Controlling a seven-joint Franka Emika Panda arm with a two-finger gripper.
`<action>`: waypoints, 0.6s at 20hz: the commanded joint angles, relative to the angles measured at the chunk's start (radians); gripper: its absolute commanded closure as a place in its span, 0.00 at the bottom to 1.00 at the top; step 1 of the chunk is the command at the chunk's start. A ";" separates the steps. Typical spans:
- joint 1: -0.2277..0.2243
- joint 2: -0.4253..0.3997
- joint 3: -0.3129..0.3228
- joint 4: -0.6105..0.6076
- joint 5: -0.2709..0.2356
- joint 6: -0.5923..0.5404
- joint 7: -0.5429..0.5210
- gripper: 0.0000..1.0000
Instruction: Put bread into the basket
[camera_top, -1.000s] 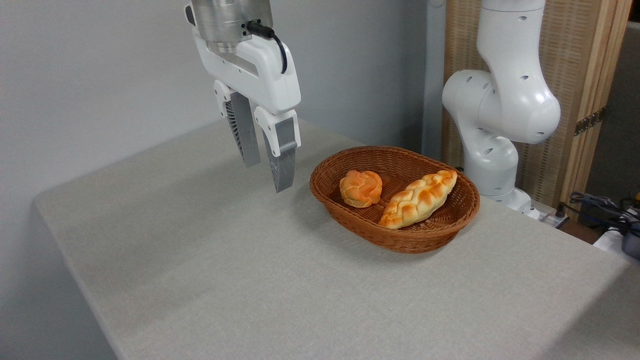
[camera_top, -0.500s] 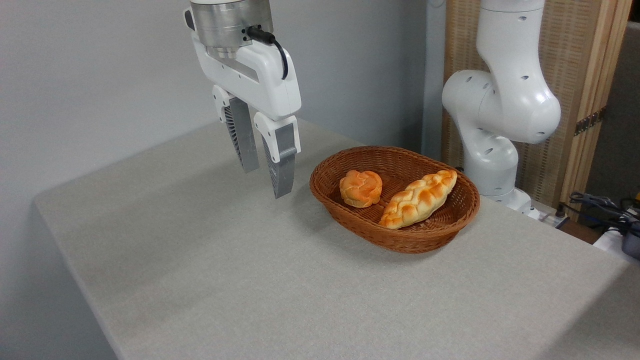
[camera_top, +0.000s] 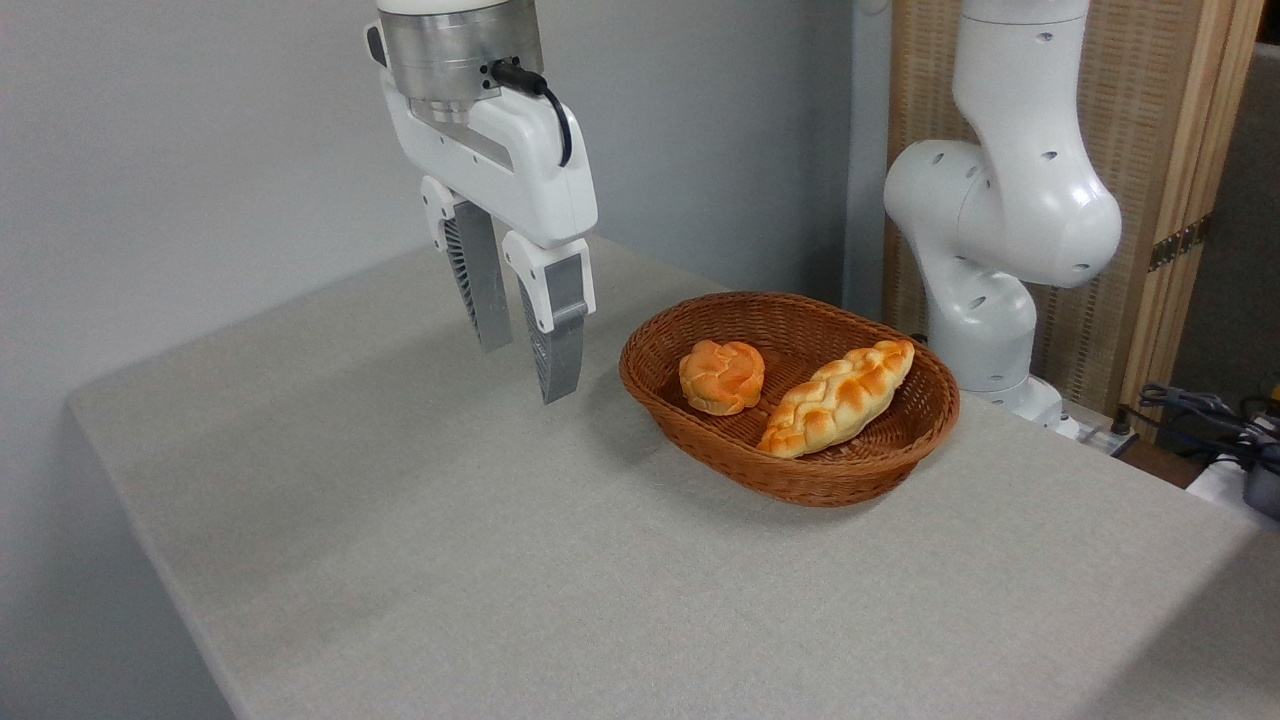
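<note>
The long braided bread (camera_top: 838, 397) lies inside the oval reddish-brown wicker basket (camera_top: 700, 435), along its right half, one pointed end toward the far rim. My gripper (camera_top: 522, 372) hangs above the table to the left of the basket, clear of its rim. Its two grey fingers (camera_top: 552, 340) point down with a gap between them and hold nothing.
A small round knotted orange bun (camera_top: 721, 376) sits in the basket's left half. The arm's white base (camera_top: 985, 300) stands behind the basket at the right. A wooden screen and cables (camera_top: 1200, 415) are at the far right. The table's left edge (camera_top: 140, 520) drops off.
The gripper has sunk a little and shifted slightly left, still open and empty. The bread, bun and basket have not moved.
</note>
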 joint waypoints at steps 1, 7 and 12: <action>0.008 0.000 -0.018 -0.016 -0.012 0.023 0.005 0.00; 0.018 -0.002 -0.041 -0.023 -0.008 0.019 -0.051 0.00; 0.022 -0.003 -0.041 -0.023 0.003 0.011 -0.048 0.00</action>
